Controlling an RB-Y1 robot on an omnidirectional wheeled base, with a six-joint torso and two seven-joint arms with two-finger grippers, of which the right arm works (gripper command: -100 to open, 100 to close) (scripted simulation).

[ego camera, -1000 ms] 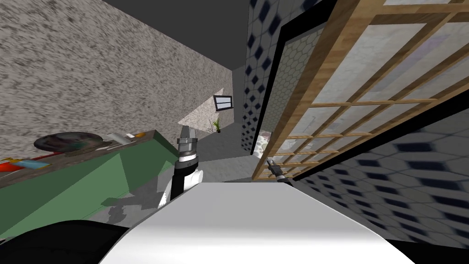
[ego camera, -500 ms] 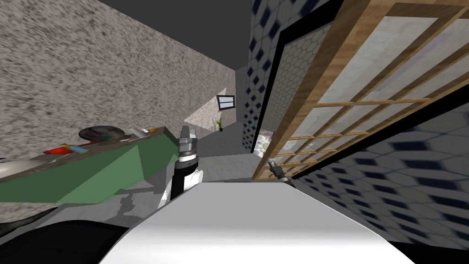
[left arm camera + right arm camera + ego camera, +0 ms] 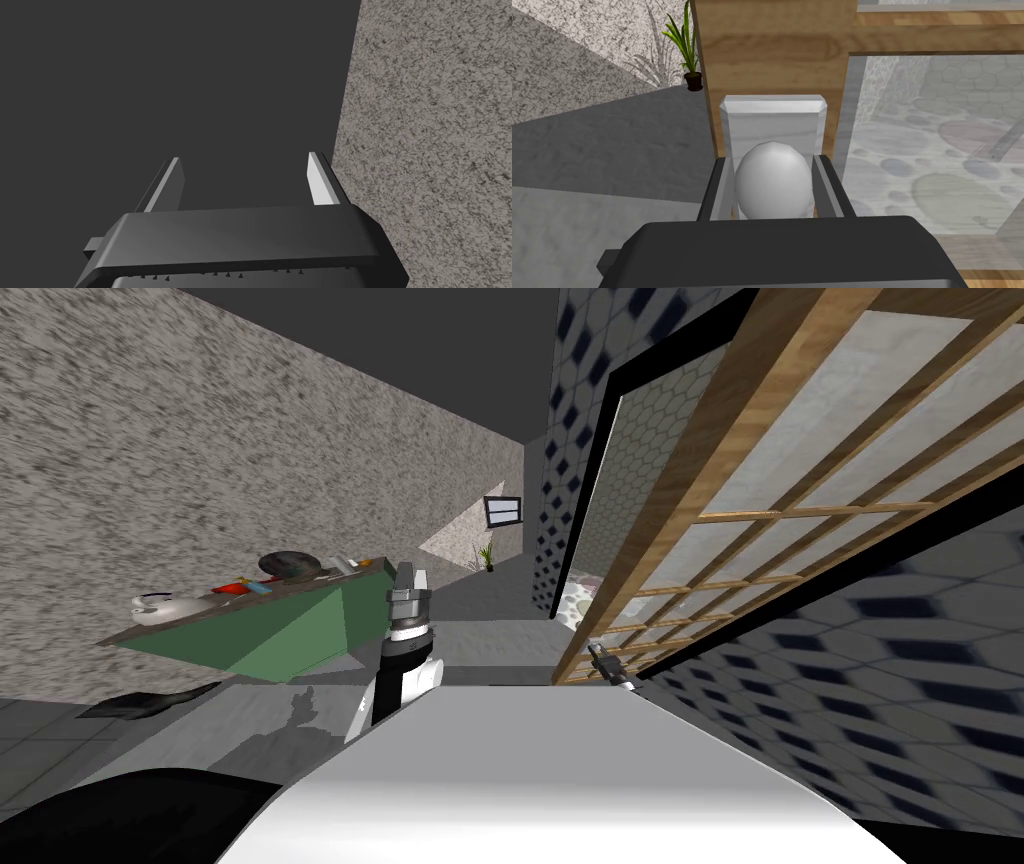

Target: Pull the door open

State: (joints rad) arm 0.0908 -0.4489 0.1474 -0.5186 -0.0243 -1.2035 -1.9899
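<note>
Clamping the rounded grey knob (image 3: 771, 195) from both sides, the right pincer (image 3: 772, 162) holds it deep between its two thin fingers, close against the dark gripper body. The knob stands out from a pale, marbled backplate (image 3: 772, 122) fixed to the wooden edge stile of the door (image 3: 800, 488), low on the leaf and at the robot's right front. The door, a wooden grid of frosted glass panes, stands swung out of its black frame (image 3: 592, 488), with a gap showing between the frame and the leaf's free edge. Through the glass beside the knob a pebble-patterned floor (image 3: 937, 175) shows. A tiled wall (image 3: 900, 688) with dark diamonds runs along the robot's right, just behind the door. Past the door's edge a potted plant (image 3: 687, 55) stands on the grey floor by a speckled wall, with a framed window above it. To the left, well apart from the door, a green desk (image 3: 290, 633) carries a dark bowl (image 3: 290, 563) and small coloured items; a dark mat (image 3: 150, 700) lies on the floor near it. The left pincer (image 3: 408, 578) is raised in front of the chest, beside the desk's corner, its fingers apart and holding nothing.
</note>
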